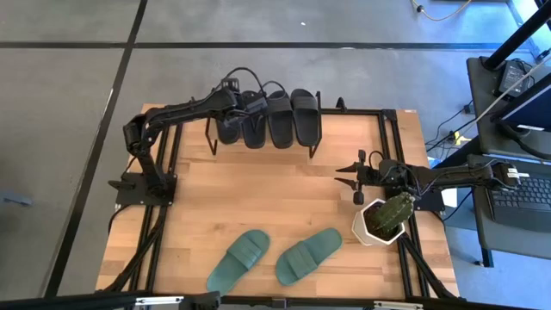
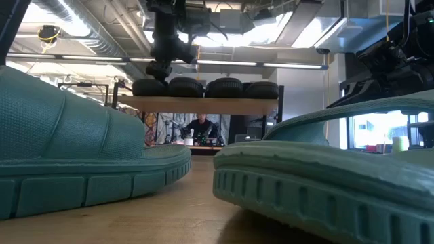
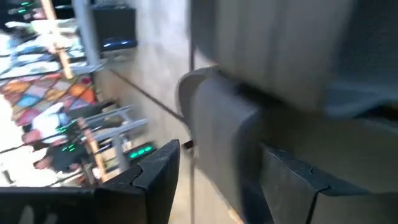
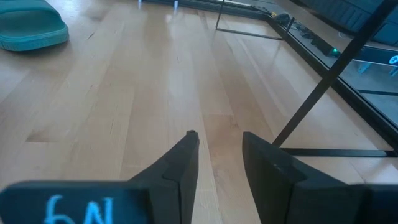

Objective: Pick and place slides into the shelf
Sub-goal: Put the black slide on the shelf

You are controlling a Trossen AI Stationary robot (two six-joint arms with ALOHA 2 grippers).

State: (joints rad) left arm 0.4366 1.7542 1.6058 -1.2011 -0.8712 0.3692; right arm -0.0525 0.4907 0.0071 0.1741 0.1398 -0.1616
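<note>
Four black slides (image 1: 269, 119) lie side by side on the shelf (image 2: 200, 104) at the table's far edge. My left gripper (image 1: 231, 102) hangs at the row's left end, over the leftmost black slide (image 2: 149, 87). In the left wrist view its fingers are open, one on each side of that slide (image 3: 217, 124). Two teal slides (image 1: 239, 258) (image 1: 308, 255) rest sole-down near the table's front edge. My right gripper (image 1: 349, 176) waits open and empty at the table's right side, low over the wood. My left gripper comes slanting down from the table's left onto the leftmost black slide, which rests on the shelf's board. A strip of floor shows between one finger (image 3: 163, 168) and the slide. Whether the other finger (image 3: 292, 180) touches it, I cannot tell.
A white pot with a cactus (image 1: 383, 220) stands just in front of my right gripper's arm. Black frame rails (image 1: 389, 146) run along the table's left and right sides. Bare wood lies between the shelf and the teal slides. A person (image 2: 201, 129) sits far behind the table.
</note>
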